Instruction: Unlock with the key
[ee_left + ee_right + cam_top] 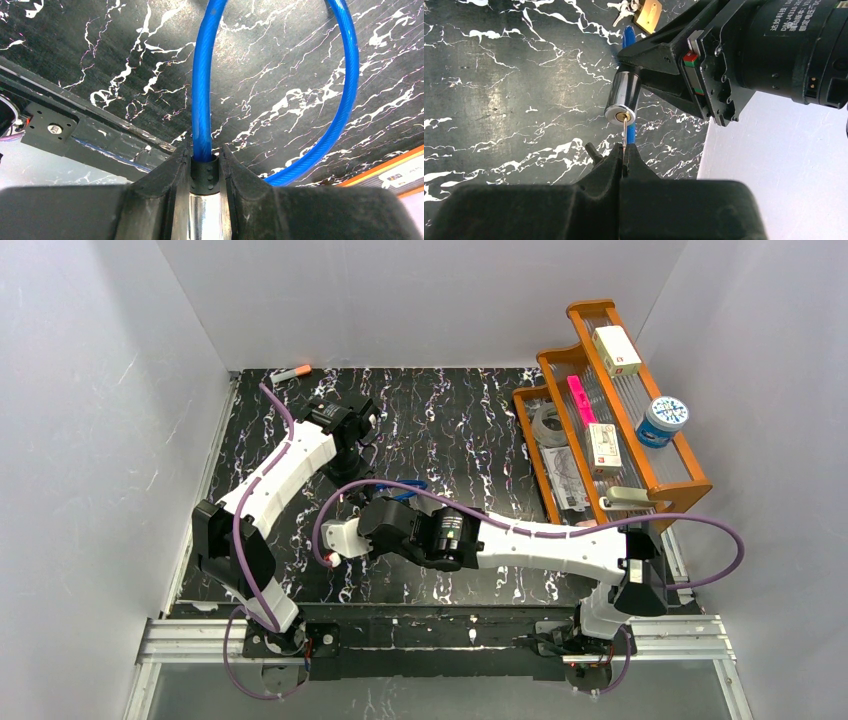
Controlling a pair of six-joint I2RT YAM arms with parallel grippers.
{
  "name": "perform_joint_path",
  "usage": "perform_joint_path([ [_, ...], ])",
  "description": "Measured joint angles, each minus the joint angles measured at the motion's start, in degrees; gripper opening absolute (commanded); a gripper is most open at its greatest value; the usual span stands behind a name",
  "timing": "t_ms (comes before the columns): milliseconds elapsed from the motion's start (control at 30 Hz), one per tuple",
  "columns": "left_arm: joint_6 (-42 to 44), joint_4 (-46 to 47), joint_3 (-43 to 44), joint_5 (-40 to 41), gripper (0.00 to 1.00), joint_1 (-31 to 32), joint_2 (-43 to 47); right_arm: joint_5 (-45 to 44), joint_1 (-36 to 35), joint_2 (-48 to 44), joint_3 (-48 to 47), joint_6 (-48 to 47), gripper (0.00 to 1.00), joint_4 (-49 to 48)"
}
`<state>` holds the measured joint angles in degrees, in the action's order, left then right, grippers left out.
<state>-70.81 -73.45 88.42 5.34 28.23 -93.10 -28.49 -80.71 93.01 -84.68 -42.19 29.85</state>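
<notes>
Top view: lock cylinder (622,97) & key (624,131) hidden under both wrists nr counter centre; only a bit of blue cable (412,484) shows. Left wrist: cable loop cut off at top edge. Right wrist: key head buried betw. right gripper (623,155) fingers; brass padlock (649,14) cropped at top. Rack box (617,348) labels too small to read.

The left gripper (205,167) clamps the chrome lock cylinder (204,217) between its black fingers (160,187). A blue cable (201,90) rises from the cylinder's black collar, loops (its top out of frame) and comes back down on the right, above the black marbled table (90,45).
</notes>
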Motion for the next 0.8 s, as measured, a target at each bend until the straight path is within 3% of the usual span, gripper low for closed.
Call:
perform_joint_path([
  [500,-0.13,0.59,-0.74,-0.15,0.0,0.0,0.35,-1.95,-0.22,1.81,-0.09,-0.22,0.01,-1.53],
  [800,-0.61,1.03,-0.74,0.44,0.0,-0.15,0.35,-8.02,-1.9,5.05,-1.79,-1.42,0.01,-1.49],
])
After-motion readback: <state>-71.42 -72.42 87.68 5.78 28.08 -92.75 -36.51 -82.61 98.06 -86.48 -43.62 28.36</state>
